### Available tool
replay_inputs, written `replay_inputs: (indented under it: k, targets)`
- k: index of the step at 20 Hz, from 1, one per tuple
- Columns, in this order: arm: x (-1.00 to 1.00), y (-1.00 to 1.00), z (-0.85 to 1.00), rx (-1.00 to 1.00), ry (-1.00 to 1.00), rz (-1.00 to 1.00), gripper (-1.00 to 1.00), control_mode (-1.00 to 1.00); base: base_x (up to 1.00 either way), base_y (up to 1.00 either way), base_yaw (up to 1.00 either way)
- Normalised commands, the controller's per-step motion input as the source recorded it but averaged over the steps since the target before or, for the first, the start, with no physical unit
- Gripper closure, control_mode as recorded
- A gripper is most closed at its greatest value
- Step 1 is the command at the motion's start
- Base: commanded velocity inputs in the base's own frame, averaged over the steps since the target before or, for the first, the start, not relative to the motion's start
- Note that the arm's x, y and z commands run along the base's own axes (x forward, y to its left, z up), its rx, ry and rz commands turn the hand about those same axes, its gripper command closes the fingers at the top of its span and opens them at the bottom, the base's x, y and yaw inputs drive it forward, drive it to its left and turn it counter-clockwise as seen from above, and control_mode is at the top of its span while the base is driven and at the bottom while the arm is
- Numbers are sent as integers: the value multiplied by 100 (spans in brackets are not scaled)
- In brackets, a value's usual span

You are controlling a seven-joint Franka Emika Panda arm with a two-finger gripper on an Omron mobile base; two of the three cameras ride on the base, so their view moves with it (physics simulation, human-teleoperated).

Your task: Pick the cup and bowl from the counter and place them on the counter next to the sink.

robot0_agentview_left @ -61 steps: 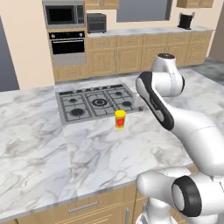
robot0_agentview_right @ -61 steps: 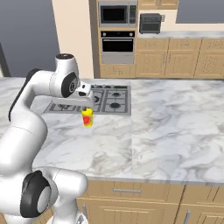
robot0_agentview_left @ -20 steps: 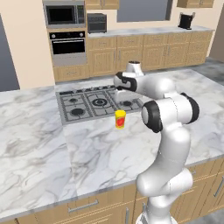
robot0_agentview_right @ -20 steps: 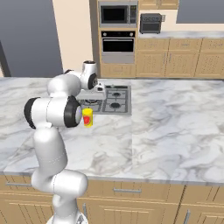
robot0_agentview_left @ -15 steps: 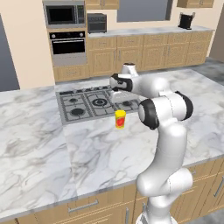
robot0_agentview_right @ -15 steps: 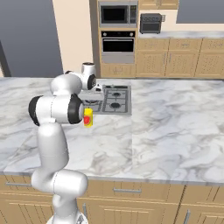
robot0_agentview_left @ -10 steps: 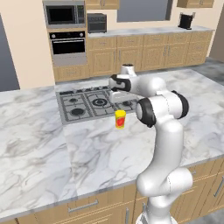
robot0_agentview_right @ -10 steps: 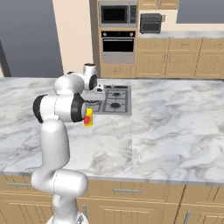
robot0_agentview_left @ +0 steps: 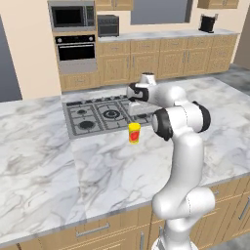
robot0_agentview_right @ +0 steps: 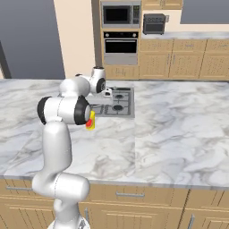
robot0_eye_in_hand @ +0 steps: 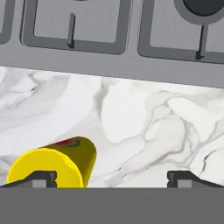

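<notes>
1. Cup (robot0_eye_in_hand: 48, 168), yellow with a red patch, at the left of the hand view; the left-hand fingertip (robot0_eye_in_hand: 46, 178) overlaps its rim there, though I cannot tell whether they touch.
2. Pincer (robot0_eye_in_hand: 112, 179): its tips are spread wide apart, with marble showing between them and the other tip well to the right of the cup.
3. Across the left base view, a broad stretch of white marble bench (robot0_agentview_left: 34, 161) comes first, running to the near edge above the wooden cabinets (robot0_agentview_left: 114, 229).
4. Next is the grey stovetop (robot0_agentview_left: 100, 129), its front edge just behind the cup.
5. The cup stands upright on the bench, much nearer the stovetop than the near edge.
6. Farther right, the white arm (robot0_agentview_left: 188, 158) rises in front of the bench and bends back over it, with more marble stretching beyond its elbow.
</notes>
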Motion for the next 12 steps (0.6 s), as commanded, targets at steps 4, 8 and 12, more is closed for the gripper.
replay_inputs:
  k: [4,8,12]
  targets:
    - [-46,8,0,1,0,0,-100,-100,0,0,0]
    - [-44,13,0,1,0,0,-100,-100,0,0,0]
    - [-4,7,0,0,-2,0,-100,-100,0,0,0]
